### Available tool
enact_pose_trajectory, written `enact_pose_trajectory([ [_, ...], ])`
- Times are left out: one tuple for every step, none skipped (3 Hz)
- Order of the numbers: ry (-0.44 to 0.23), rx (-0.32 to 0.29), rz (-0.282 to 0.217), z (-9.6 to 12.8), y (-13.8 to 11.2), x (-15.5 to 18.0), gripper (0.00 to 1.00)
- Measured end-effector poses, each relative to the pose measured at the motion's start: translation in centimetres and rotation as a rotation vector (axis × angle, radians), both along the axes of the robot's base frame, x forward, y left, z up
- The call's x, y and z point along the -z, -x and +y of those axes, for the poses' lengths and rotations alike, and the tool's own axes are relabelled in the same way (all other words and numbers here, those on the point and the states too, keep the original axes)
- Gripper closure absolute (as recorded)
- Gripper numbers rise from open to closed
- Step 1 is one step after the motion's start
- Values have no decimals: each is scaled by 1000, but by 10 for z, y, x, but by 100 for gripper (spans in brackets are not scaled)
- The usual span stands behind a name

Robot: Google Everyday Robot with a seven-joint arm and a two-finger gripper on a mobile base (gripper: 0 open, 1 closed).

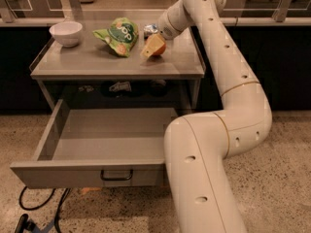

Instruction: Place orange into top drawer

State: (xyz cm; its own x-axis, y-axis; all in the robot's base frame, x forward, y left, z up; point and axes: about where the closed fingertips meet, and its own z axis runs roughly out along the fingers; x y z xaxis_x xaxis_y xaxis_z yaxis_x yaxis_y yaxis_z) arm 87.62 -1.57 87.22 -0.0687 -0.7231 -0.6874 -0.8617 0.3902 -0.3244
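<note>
1. Camera view: the tool (154, 46) is over the right half of the counter (97, 64), open at the orange (161, 49). The orange shows just behind a pale finger, low over the surface and near the green snack bag (119, 35). A white bowl (66, 33) stands at the far left.
2. Below, the top drawer (87, 171) stands pulled out.
3. The orange looks light and firm, but it is smooth and round, so it could slip or roll. A hold across its widest middle seems safest, with a low release inside the drawer.

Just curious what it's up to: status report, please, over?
Gripper at the orange on the tabletop, beside green snack bag. Top drawer open below, orange not yet in. Robot's own arm hides the drawer's right end.
</note>
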Motion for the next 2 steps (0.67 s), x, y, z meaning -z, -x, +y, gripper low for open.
enact_pose_trajectory([
  [-7,11,11,-18,6,-3,0],
  [-8,13,12,-21,6,-3,11],
])
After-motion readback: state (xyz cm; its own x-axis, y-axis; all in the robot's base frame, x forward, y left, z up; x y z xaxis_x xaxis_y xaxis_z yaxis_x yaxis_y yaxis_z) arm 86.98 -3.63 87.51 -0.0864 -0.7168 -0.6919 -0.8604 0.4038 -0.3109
